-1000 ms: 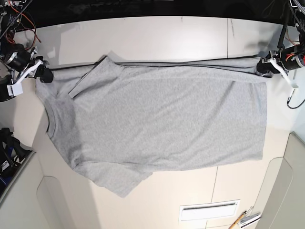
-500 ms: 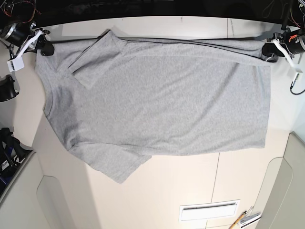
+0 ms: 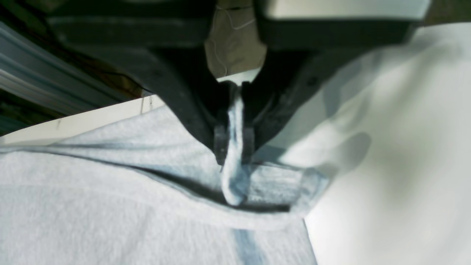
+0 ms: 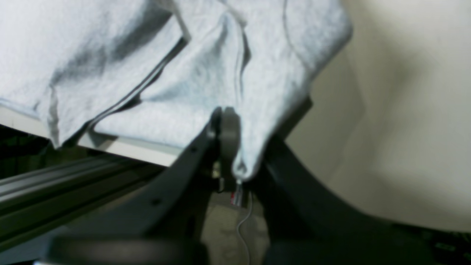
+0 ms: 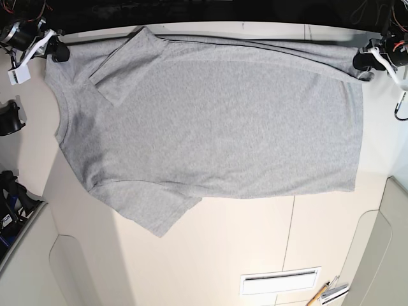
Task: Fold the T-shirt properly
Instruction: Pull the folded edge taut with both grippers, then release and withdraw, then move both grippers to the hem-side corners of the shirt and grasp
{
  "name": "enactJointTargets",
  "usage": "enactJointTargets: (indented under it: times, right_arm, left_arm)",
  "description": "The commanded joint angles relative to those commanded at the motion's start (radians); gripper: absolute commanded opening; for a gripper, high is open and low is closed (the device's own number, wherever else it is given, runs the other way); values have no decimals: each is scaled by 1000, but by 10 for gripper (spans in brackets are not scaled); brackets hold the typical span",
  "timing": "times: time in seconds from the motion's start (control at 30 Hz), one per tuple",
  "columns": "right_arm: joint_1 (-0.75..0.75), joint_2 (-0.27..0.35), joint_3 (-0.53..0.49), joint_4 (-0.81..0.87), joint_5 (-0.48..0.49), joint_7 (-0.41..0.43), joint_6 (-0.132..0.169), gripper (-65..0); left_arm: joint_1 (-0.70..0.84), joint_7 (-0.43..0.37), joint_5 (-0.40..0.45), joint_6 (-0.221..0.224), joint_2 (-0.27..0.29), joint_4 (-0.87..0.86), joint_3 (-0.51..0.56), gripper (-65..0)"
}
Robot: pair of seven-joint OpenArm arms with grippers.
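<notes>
Both corners have been carried farther toward the table's (image 5: 255, 255) back edge, and the T-shirt (image 5: 217, 127) is dragged flat behind them. Left wrist: the left hand (image 3: 234, 147) is clamped on the hem corner. Right wrist: the right hand (image 4: 230, 147) is pinched on the shoulder corner. Even tension should be kept, so no wrinkles are formed.

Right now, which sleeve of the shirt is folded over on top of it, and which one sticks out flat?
On the T-shirt, the far sleeve, near the right gripper, is folded over the body. The near sleeve sticks out flat on the table.
</notes>
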Motion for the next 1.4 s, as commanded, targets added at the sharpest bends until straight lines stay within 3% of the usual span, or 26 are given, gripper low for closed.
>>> enactJointTargets:
  times: [0.07, 0.13, 0.27, 0.47, 0.63, 0.73, 0.83, 0.97, 1.17, 1.27, 1.4]
  right_arm:
    - [0, 0, 0, 0, -20, 0, -2, -444]
    - [0, 0, 3, 0, -38, 0, -3, -383]
    - [1, 0, 67, 0, -31, 0, -3, -382]
    - [90, 1, 204, 0, 4, 2, -3, -382]
    - [223, 1, 204, -1, -26, 21, -5, -382]
    - [289, 1, 203, -2, -53, 36, -15, -382]
    - [340, 1, 195, -16, -89, 107, -23, -382]
    - [419, 1, 121, -61, -162, 164, -23, -382]
    - [622, 1, -29, -279, -271, 274, -40, -357]
    - [750, 1, -78, -443, -303, 304, -40, -289]
    - [888, 0, -121, -645, -349, 363, -40, -289]
  left_arm:
    - [0, 29, -2, 0, 0, 0, 0, -538]
    - [0, 55, -20, 0, 0, 0, 0, -469]
    - [0, 77, -80, 0, 0, 0, -40, -434]
    - [-5, 85, -214, 0, -7, 0, -244, -434]
    - [-8, 85, -213, 0, -25, 0, -268, -303]
    - [-8, 85, -205, 0, -25, 0, -268, -303]
    - [-13, 39, -204, 0, -26, 0, -268, -303]
    - [-97, 5, -167, 0, -26, 0, -267, -303]
    - [-188, -230, 58, 0, -40, -7, -196, -226]
    - [-268, -261, 124, 0, -46, -65, -121, -226]
    - [-432, -275, 159, 0, -53, -247, -27, -226]
